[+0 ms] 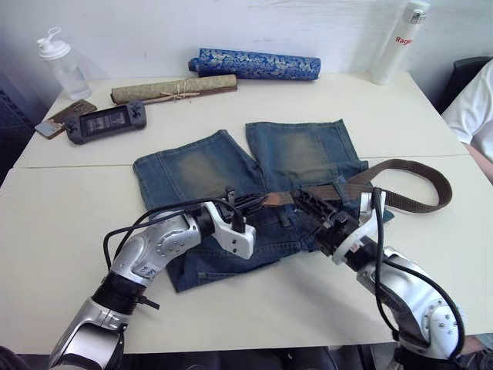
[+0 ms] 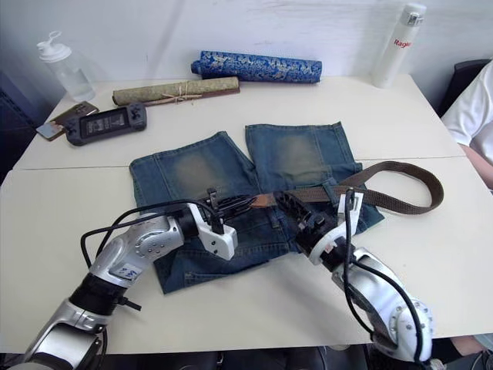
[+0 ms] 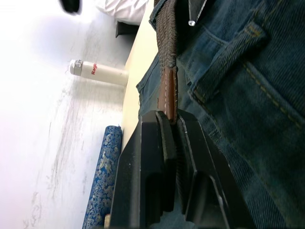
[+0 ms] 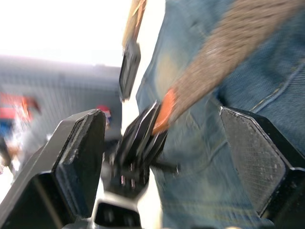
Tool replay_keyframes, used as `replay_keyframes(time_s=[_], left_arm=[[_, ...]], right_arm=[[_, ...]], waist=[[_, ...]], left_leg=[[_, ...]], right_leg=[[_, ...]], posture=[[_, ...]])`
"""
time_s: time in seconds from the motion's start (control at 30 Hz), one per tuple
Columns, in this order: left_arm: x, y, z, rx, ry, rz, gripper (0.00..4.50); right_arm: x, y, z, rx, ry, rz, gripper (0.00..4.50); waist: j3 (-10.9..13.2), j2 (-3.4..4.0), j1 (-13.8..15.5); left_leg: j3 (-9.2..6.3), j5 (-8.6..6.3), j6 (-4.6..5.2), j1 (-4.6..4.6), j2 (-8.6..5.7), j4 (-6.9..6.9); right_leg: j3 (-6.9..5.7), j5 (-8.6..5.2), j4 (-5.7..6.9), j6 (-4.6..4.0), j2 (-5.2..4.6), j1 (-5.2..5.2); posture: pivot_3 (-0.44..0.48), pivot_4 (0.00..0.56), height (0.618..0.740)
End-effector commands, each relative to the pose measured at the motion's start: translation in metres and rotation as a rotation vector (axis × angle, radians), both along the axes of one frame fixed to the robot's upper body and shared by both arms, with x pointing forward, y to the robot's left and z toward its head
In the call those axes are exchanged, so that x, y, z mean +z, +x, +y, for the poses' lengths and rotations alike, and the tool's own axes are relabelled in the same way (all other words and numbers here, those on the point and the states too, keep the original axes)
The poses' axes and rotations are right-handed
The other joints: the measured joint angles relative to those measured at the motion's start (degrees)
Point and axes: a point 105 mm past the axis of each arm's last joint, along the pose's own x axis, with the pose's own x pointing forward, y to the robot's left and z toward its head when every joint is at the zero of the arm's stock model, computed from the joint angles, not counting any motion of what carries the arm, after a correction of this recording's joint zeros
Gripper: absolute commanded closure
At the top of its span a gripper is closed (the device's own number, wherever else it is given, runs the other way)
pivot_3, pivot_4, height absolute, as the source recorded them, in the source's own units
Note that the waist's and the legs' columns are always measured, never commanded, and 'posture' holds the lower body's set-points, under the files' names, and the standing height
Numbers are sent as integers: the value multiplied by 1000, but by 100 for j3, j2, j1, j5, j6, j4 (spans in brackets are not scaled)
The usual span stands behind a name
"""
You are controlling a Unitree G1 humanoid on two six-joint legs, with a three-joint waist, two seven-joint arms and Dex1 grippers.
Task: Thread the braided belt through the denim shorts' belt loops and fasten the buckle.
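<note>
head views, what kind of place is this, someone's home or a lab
Likely an indoor test or office space, not clearly a home: a plain white table against a bare white wall, props like denim shorts laid out, and a seated person's sleeve at the edge.

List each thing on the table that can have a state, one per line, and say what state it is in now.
Dark-brown braided belt: unfastened, tan tip pinched by a gripper.
Faded blue denim shorts: spread flat.
Left gripper: shut on the belt's tip.
Right gripper: open, over the waistband.
Tan rolled mat: rolled, tied with string.
Blue patterned fabric roll: rolled.
White bottle: upright, capped.
Clear plastic bottle: upright, capped.
</note>
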Motion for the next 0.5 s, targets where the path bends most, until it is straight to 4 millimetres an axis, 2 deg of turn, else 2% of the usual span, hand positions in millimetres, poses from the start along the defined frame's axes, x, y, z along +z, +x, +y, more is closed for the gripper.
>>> replay_keyframes(time_s=[0.03, 0.2, 0.3, 0.4, 0.5], left_arm=[[15, -4, -2, -22, -19, -67, 4500], [15, -5, -2, -17, -20, -65, 4500], [15, -5, -2, -18, -15, -63, 4500], [15, -6, -3, -25, -13, -64, 4500], [16, -7, -4, -37, -13, -69, 4500]], right_arm=[[7, 7, -8, -40, 35, 3, 441], [6, 13, -15, -73, 48, 15, 441], [7, 14, -15, -79, 58, 16, 441], [8, 16, -15, -87, 58, 13, 1093], [10, 19, -16, -102, 70, 4, 2510]], waist=[[0, 1, -9], [-1, 3, -11], [-2, 5, -16], [-2, 5, -15], [-2, 5, -15]], left_leg=[[0, 0, 0, -1, 0, 0], [0, 0, 0, -18, 1, 0], [0, 0, 0, -79, 1, 43], [0, -2, 4, -87, 1, 62], [-2, -3, 6, -87, 1, 64]], right_leg=[[1, 0, 4, 0, 0, -2], [1, -4, 22, -7, 1, -28], [8, -5, 61, -9, 1, -90], [11, -8, 76, -14, 1, -96], [10, -10, 81, -18, 0, -96]], posture=[[0, 150, 645], [0, 150, 645], [0, 150, 645], [0, 150, 645], [0, 150, 645]])
